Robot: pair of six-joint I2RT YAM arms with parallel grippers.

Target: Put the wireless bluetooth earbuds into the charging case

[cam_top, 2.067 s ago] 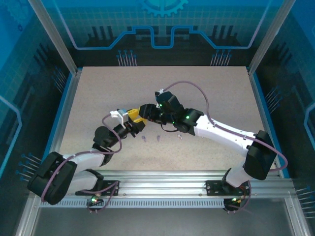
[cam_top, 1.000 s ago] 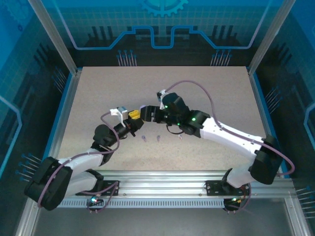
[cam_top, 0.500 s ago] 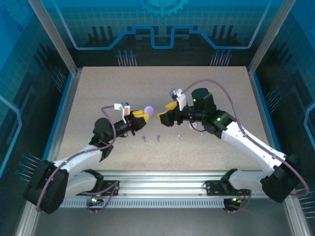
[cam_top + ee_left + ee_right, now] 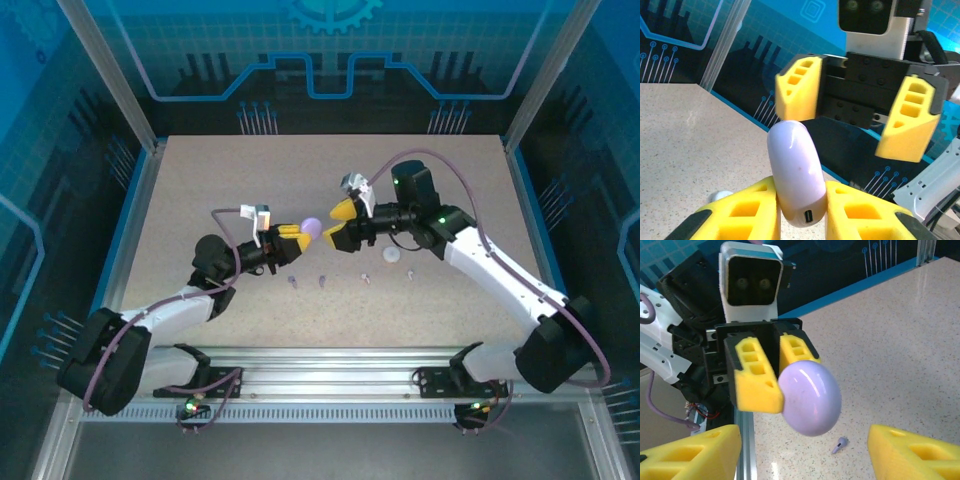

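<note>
I'm holding the pale purple, glossy round charging case (image 4: 310,228) clamped in the L gripper (image 4: 296,240), just left of centre in the top cam and lifted off the speckled beige tabletop (image 4: 200,180). In the L wrist cam the case (image 4: 795,175) is sticking up from between the yellow fingers (image 4: 747,212) at the bottom edge, port facing the lens. The R gripper (image 4: 338,224) is facing it from the right, jaws spread wide w/ nothing in them. In the R wrist cam its own fingers (image 4: 690,455) are sitting in the bottom corners and the case (image 4: 810,400) is hanging mid-frame between them. Can't tell if the case tip is touching the R gripper. The earbuds are lying in a loose row on the tabletop below the grippers: two pale purple stemmed buds (image 4: 292,283) at left, two white stemmed buds (image 4: 366,278) at right. A white round case (image 4: 391,255) is sitting just above the white pair.
</note>
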